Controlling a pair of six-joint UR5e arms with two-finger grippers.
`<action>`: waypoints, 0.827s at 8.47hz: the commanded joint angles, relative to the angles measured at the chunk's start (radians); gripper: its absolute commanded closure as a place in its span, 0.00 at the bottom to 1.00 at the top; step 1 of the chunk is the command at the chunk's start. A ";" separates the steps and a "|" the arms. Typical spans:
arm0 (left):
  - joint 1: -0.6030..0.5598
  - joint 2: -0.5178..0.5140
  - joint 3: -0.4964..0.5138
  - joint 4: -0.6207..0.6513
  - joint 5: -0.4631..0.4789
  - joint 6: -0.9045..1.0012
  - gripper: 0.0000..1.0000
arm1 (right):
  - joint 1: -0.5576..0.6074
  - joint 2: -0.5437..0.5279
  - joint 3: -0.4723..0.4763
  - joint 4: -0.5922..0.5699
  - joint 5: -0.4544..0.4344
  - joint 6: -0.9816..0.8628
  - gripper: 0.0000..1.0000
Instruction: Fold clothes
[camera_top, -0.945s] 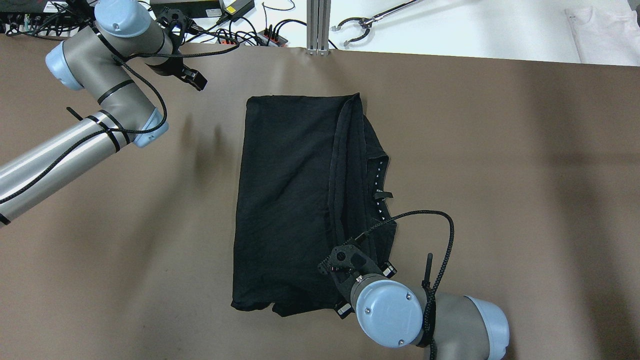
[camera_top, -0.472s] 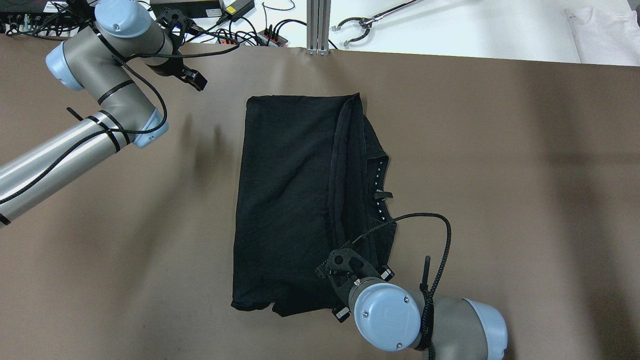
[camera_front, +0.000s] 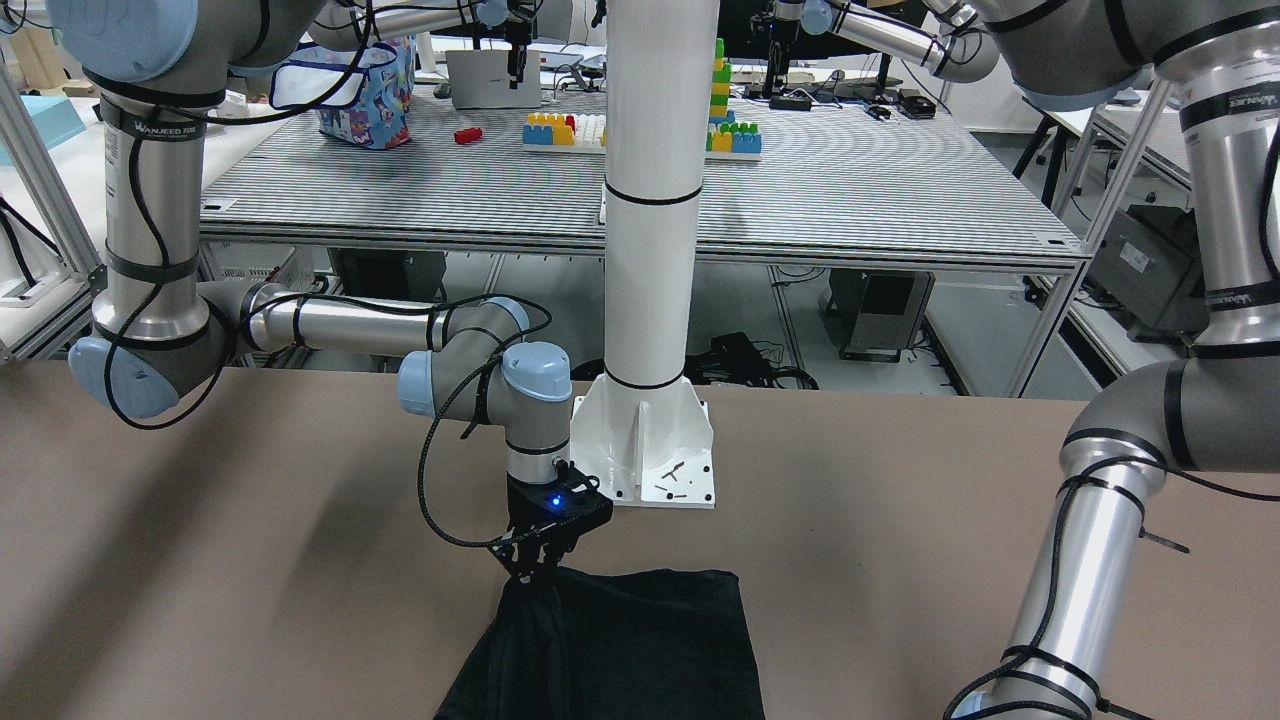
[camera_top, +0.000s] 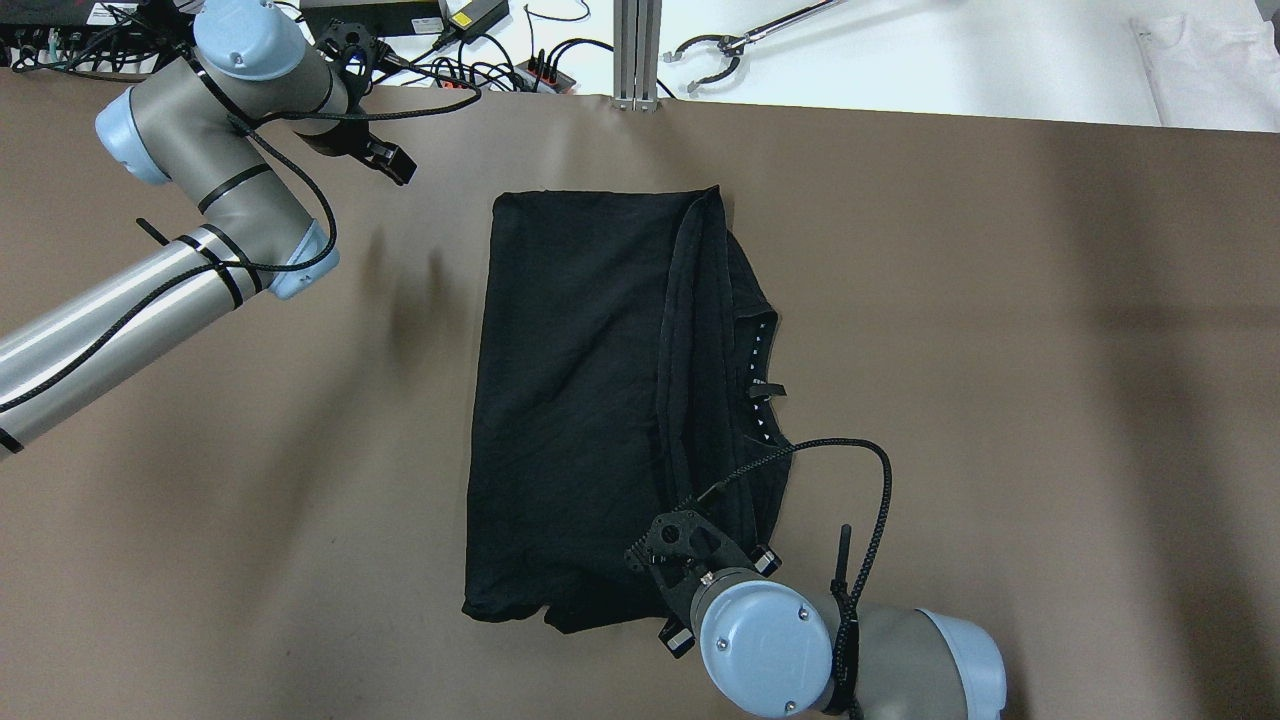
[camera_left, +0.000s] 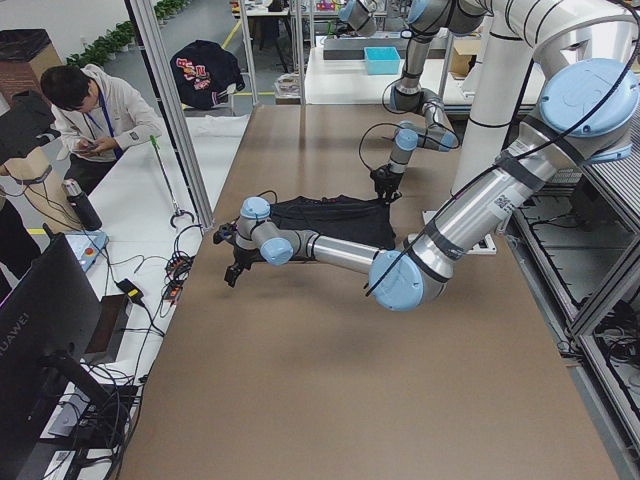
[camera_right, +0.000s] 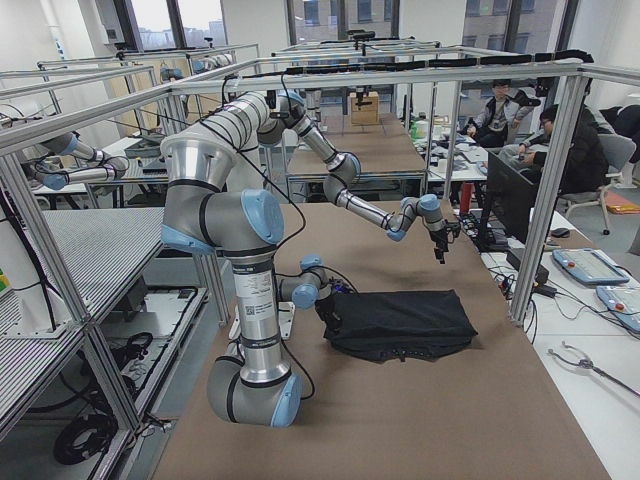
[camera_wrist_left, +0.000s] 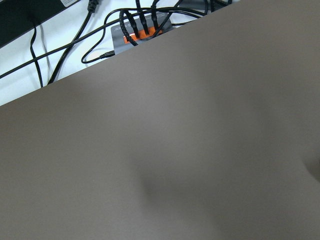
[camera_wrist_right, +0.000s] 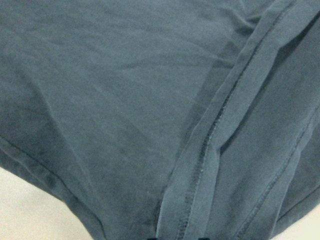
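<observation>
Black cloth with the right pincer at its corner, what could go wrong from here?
The right pincer is closing on the black cloth where hemmed layers overlap; it may lift only the top layer, or drag the whole stack askew. The left pincer hovers far off, so nothing pins the far edge.

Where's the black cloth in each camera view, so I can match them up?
Front-facing: black cloth at bottom centre.
Overhead: black cloth mid-table.
Exterior left: black cloth at centre.
Exterior right: black cloth just right of centre.
Left wrist: not in it.
Right wrist: black cloth fills the picture.
Shared landmark: right gripper closing on one corner.
</observation>
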 joint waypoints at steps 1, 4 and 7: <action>0.000 0.000 0.000 0.000 0.000 -0.001 0.00 | -0.007 0.004 -0.012 0.001 -0.001 0.004 0.68; 0.002 0.000 0.002 0.000 0.002 -0.001 0.00 | -0.007 0.004 -0.012 0.005 -0.001 0.002 0.94; 0.014 0.006 0.000 0.000 0.002 -0.005 0.00 | -0.005 0.004 -0.011 0.012 0.000 0.001 0.71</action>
